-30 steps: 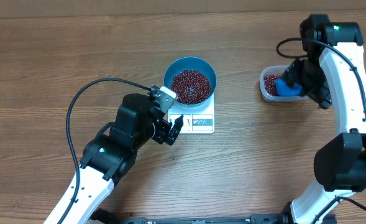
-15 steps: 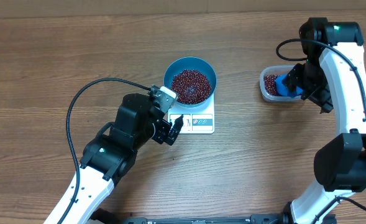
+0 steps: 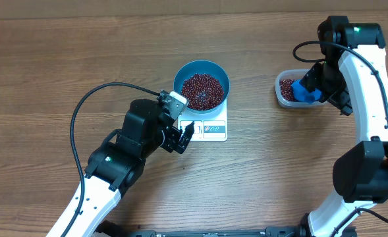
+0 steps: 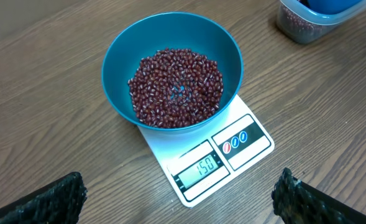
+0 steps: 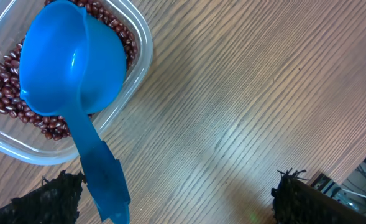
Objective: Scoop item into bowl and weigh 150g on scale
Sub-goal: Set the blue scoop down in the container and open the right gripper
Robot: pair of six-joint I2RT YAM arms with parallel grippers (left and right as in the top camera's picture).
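The blue bowl (image 3: pixel 201 66) (image 4: pixel 117 56) stands on the white scale (image 3: pixel 215 130) (image 4: pixel 248 134), and a heap of red-brown beans (image 3: pixel 201 91) (image 4: pixel 175 87) fills its bottom. The scale's display (image 4: pixel 201 168) reads 150. My left gripper (image 3: pixel 186 136) (image 4: pixel 179 190) hovers open just in front of the scale, with nothing between its fingers. My right gripper (image 3: pixel 330 97) (image 5: pixel 176 186) is open beside the clear tub. The blue scoop (image 3: pixel 305 91) (image 5: pixel 71 68) lies in that tub on more beans (image 5: pixel 9 93). Its handle (image 5: pixel 99 168) sticks out past the rim close to one finger, ungripped.
The clear plastic tub (image 3: pixel 284 99) (image 5: pixel 142 43) sits at the right side of the wooden table (image 3: pixel 62 72). A black cable (image 3: pixel 88 105) loops from my left arm over the table. The right arm's white link (image 3: pixel 378 99) runs along the right edge.
The right gripper has shifted slightly by the tub, and the scoop has stayed about where it was in it. The left arm, bowl and scale have not moved.
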